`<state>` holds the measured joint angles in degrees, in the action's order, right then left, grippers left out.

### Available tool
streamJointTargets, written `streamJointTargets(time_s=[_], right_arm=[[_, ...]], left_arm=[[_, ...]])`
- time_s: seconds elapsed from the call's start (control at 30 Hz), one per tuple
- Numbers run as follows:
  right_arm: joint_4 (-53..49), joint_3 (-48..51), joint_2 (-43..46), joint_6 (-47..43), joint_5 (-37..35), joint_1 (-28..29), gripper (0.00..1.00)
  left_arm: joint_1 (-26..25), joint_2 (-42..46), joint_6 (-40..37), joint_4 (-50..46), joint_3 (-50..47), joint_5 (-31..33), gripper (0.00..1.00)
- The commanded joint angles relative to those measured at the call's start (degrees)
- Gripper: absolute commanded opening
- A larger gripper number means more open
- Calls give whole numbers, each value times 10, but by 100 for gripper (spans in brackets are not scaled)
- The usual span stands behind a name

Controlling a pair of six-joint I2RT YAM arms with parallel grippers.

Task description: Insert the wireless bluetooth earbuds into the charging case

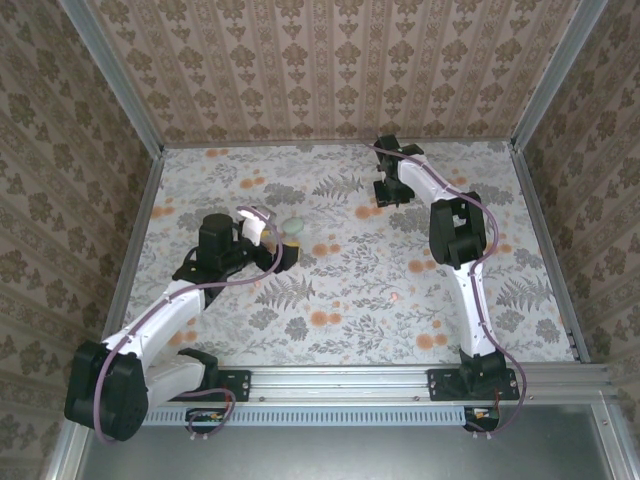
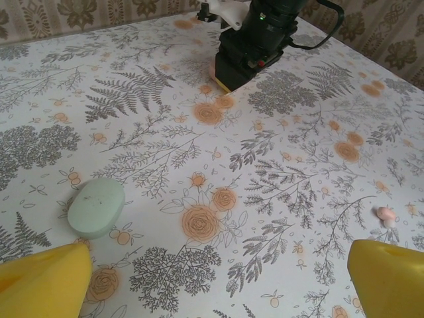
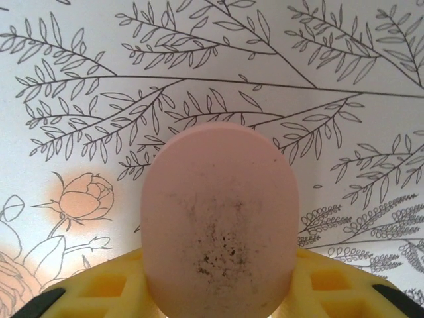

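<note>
A closed pale mint charging case (image 2: pixel 97 207) lies flat on the floral tablecloth, also visible from above (image 1: pixel 293 230) just beyond my left gripper (image 1: pixel 274 241). That left gripper (image 2: pixel 218 295) is open, its yellow fingers (image 2: pixel 43 281) spread wide, the mint case ahead and to the left of them. One tiny pink earbud (image 2: pixel 386 214) lies on the cloth near the right finger. Far across the table, my right gripper (image 1: pixel 385 192) is shut on a closed pale pink case (image 3: pixel 222 222), gripped by its sides and held close over the cloth. Other earbuds are out of view.
The table (image 1: pixel 350 300) is covered with a fern and orange-flower print and is walled by patterned panels on three sides. The right arm's black wrist (image 2: pixel 255 40) rises at the far end of the left wrist view.
</note>
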<state>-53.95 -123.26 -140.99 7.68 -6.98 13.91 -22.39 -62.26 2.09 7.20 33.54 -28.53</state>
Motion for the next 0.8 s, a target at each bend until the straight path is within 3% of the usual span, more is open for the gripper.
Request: streamJointTargets(time_s=[0.0,0.2,0.43,0.77], right_arm=[[11,19,22,-29,-16,-1,35],[74,126,114,-90,14,10,33],[124,280,249,-181,85,63,32],[155,466,467,-174,267,154,30]], left_arm=[[4,12,-22,-4,16,-28,99],[4,30,-65,-11,21,-67,98],[4,40,-166,-67,56,-160,97],[7,54,-219,-106,83,-270,96]])
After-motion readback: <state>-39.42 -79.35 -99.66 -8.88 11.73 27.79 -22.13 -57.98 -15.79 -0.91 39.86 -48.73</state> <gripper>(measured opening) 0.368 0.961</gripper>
